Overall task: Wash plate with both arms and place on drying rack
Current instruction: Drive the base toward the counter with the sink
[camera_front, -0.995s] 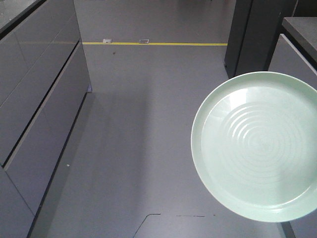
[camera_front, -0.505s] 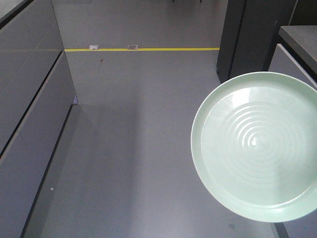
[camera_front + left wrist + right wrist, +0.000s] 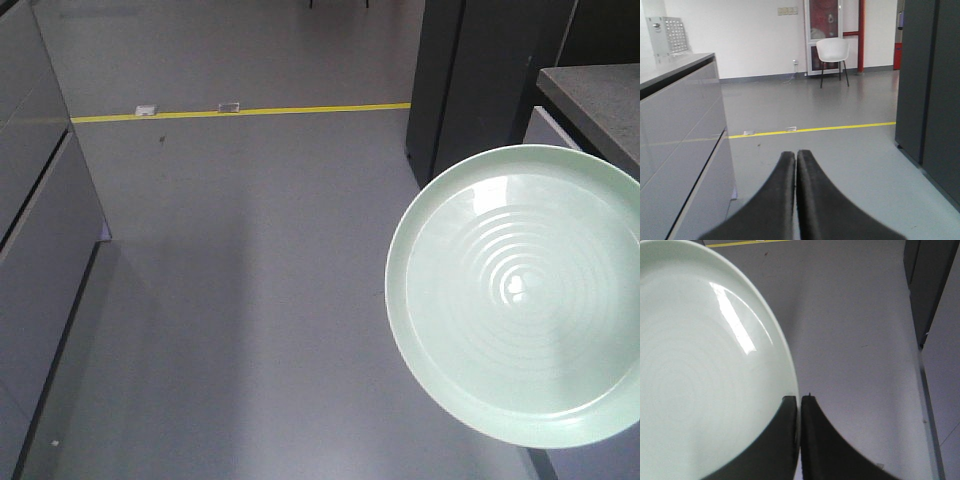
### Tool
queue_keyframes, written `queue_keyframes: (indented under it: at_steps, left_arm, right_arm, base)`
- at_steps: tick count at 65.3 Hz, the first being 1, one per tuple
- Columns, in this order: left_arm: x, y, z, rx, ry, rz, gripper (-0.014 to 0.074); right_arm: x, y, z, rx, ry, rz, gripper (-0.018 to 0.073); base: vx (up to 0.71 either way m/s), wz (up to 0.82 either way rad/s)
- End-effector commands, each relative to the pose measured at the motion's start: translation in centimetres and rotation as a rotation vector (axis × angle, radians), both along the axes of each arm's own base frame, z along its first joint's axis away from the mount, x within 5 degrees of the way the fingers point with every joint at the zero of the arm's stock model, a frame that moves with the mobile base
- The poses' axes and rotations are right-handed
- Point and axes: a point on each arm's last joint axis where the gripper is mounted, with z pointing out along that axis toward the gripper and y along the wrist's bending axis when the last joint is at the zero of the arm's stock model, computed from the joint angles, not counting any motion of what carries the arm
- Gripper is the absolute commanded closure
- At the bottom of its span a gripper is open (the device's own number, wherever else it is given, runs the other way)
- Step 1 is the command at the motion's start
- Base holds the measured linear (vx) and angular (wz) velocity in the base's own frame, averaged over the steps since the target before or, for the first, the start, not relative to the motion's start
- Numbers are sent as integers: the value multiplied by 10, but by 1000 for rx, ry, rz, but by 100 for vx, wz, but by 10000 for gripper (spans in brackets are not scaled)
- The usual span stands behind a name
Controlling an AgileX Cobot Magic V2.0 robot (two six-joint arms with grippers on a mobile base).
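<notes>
The pale mint-green plate (image 3: pixel 520 300) hangs in the air at the right of the front view, its ringed face turned toward the camera. In the right wrist view the plate (image 3: pixel 700 355) fills the left side, and my right gripper (image 3: pixel 799 399) is shut on its rim, one black finger on the face and one behind. My left gripper (image 3: pixel 796 154) is shut with nothing between its fingers, pointing out over the grey floor. The drying rack is out of view.
Grey cabinet fronts (image 3: pixel 40 250) line the left side, and a dark tall cabinet (image 3: pixel 470 80) stands at the right beside a counter edge (image 3: pixel 590 90). A yellow floor line (image 3: pixel 240 110) crosses ahead. A white chair (image 3: pixel 833 52) stands by the far wall.
The background has slid left and down in the front view: the left cabinets recede from frame and the dark cabinet and counter at right come closer. The plate stays fixed in frame.
</notes>
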Motion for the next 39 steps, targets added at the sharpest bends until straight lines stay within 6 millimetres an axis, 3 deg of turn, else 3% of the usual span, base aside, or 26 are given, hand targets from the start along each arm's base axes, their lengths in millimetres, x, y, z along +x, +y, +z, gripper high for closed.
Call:
queue_keyframes:
  at_steps: [1,39]
  left_arm:
    - [0,0,0,-6,-68,-5,603]
    - [0,0,0,-6,-68,-5,603]
  right_arm:
    - [2,-1,13,23,-83,-25,563]
    - [2,-1,13,23,-83,-25,563]
  base:
    - [27,-21]
    - [23,-28]
